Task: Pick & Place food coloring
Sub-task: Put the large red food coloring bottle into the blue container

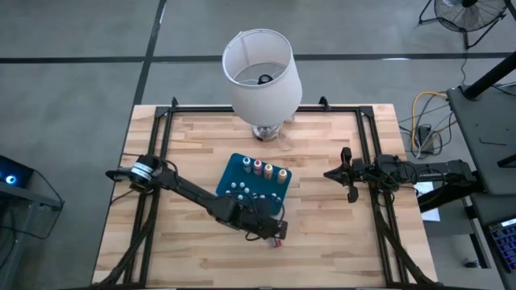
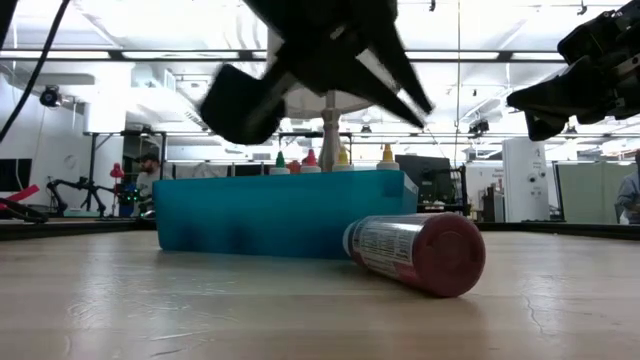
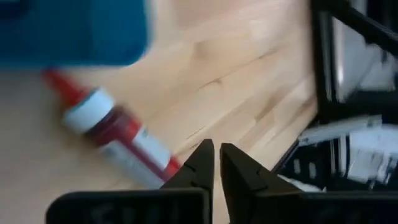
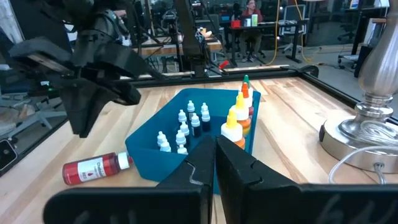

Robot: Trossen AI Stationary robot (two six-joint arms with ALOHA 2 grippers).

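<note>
evidently mid-task: red food coloring bottle (image 1: 276,239) lying loose on the table (image 1: 339,234), at five o'clock of the teal tray (image 1: 234,171). left gripper (image 1: 270,229) pinched shut beside it, gripping nothing. right gripper (image 1: 348,175) shut, parked at three o'clock.

**Free room and obstacles on the table**

The middle is occupied by the blue tray (image 1: 235,171), with upright bottles (image 1: 270,171) along its far side. Just beside its near corner a red bottle (image 1: 278,238) lies flat, overhung by the left gripper (image 1: 276,232). The lamp (image 1: 261,76) blocks the far edge. Bare wood is left elsewhere.
</note>
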